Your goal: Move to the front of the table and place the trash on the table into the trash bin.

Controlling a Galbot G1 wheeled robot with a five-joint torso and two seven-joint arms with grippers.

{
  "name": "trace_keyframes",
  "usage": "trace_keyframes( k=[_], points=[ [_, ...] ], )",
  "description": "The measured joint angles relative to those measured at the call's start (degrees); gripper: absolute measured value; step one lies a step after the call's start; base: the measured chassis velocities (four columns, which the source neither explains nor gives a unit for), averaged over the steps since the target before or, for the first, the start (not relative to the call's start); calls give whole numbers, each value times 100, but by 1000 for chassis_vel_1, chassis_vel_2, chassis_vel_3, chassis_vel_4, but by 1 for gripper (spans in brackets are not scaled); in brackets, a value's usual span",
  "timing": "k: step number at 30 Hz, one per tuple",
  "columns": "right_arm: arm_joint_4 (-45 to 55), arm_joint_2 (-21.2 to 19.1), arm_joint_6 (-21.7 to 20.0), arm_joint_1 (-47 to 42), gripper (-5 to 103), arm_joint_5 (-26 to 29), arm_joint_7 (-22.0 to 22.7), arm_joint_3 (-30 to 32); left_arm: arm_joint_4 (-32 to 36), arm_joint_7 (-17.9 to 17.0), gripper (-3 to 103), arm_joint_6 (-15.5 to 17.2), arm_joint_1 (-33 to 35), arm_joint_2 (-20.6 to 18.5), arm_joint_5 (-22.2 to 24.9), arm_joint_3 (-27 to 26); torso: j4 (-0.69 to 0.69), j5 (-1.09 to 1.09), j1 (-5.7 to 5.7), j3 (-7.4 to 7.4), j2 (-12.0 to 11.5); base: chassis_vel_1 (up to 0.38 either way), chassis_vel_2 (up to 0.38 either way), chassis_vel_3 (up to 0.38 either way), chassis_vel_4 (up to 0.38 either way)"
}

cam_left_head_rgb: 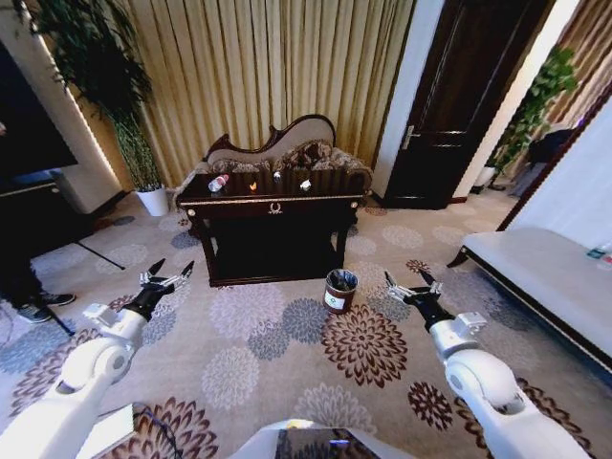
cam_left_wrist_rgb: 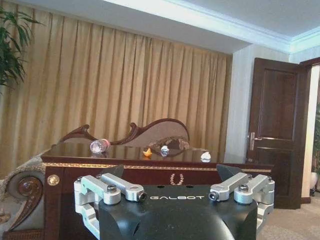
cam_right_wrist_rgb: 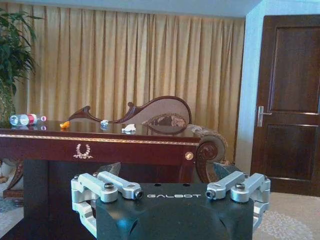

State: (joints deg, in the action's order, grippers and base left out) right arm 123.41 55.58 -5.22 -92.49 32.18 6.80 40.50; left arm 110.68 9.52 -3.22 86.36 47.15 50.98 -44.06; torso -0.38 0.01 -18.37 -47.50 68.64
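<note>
Dark glossy wood forms the counter (cam_left_head_rgb: 273, 203), which stands on the floral carpet (cam_left_head_rgb: 287, 354) ahead of the robot, in front of a carved sofa (cam_left_head_rgb: 287, 153) and gold curtains (cam_left_head_rgb: 268, 67). Four small items lie on its top. One clear bottle (cam_left_head_rgb: 219, 182) with a red cap and red-white label lies on its side near the left end. One orange scrap (cam_left_head_rgb: 252, 186) sits to the right of the bottle. One small pale object (cam_left_head_rgb: 276, 176) sits farther right; its kind cannot be told. One white wad (cam_left_head_rgb: 305, 185) lies toward the right end. All four are apart from one another.

One round brown bin (cam_left_head_rgb: 340, 291) with a white label and black liner stands on the carpet, just in front of the counter's right front leg.

The left pincer (cam_left_head_rgb: 168, 277) hangs above the carpet, left of the counter, fingers spread, holding nothing. The right pincer (cam_left_head_rgb: 408, 284) hangs above the carpet just right of the bin, fingers likewise spread and holding nothing. Both are well short of the counter.

One potted plant (cam_left_head_rgb: 143, 163) in a white pot stands left of the counter.
</note>
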Motion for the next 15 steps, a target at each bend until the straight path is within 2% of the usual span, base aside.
trace_keyframes(
  k=[6,15],
  points=[
    [0,1,10,-15,100,-2,0,0,-4,5,100,-13,5,17,0,7,0,-2,-2,-1,-1,-173,241,180,-239],
    [0,21,26,-30,100,-1,0,7,-8,11,100,-45,22,22,-2,7,2,-2,0,1,0,-90,228,84,-223]
  ],
)
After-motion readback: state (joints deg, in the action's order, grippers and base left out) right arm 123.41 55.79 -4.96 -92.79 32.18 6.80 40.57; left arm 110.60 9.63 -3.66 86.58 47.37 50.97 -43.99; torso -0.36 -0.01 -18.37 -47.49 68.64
